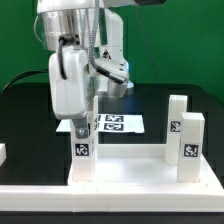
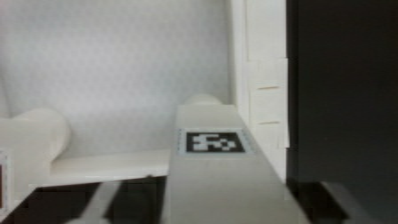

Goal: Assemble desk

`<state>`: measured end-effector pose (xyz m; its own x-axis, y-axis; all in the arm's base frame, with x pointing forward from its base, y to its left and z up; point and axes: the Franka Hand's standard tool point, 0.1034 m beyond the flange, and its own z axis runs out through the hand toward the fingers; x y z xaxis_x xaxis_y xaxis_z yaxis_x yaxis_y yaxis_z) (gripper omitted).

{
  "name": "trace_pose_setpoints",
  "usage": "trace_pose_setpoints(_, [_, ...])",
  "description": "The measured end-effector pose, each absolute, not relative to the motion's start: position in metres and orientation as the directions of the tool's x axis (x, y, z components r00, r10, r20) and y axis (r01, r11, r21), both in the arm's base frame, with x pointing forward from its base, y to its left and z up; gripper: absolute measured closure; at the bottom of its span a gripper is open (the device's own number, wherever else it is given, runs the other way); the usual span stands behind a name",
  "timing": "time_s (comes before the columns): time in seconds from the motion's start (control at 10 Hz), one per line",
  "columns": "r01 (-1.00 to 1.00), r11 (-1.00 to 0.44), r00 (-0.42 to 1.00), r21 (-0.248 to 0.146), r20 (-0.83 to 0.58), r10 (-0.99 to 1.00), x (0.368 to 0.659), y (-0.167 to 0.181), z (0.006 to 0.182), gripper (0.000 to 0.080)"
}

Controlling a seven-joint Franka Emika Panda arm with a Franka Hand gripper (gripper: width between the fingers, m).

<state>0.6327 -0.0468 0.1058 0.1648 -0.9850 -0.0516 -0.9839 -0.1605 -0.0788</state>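
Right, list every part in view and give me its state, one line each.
Tabletop: lying flat on the table, legs standing on it.
Near leg: upright in its corner, under the gripper.
Two far legs: upright, side by side, untouched.
Gripper: over the near leg; whether the jaws grip it, cannot tell.
Marker board: flat behind the tabletop.

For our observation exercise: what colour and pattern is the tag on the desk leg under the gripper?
Black-and-white square marker on the white leg, clearest in the wrist view.
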Motion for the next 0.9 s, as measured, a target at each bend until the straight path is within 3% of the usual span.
trace_pose_setpoints(0.1, [-0.929, -0.359, 0.363, -0.083, -0.03, -0.931, 0.634, -0.045, 0.107, 0.0251])
trace_pose_setpoints(0.3, [-0.842, -0.533, 0.536, -0.082, -0.021, -0.844, 0.632, -0.039, 0.107, 0.0155])
trace_pose_setpoints(0.7, [-0.638, -0.766, 0.768, -0.081, 0.006, -0.64, 0.632, -0.043, 0.107, 0.0151])
trace_pose_setpoints(0.9, [-0.214, -0.976, 0.975, -0.044, 0.05, -0.216, 0.634, -0.06, 0.107, 0.0151])
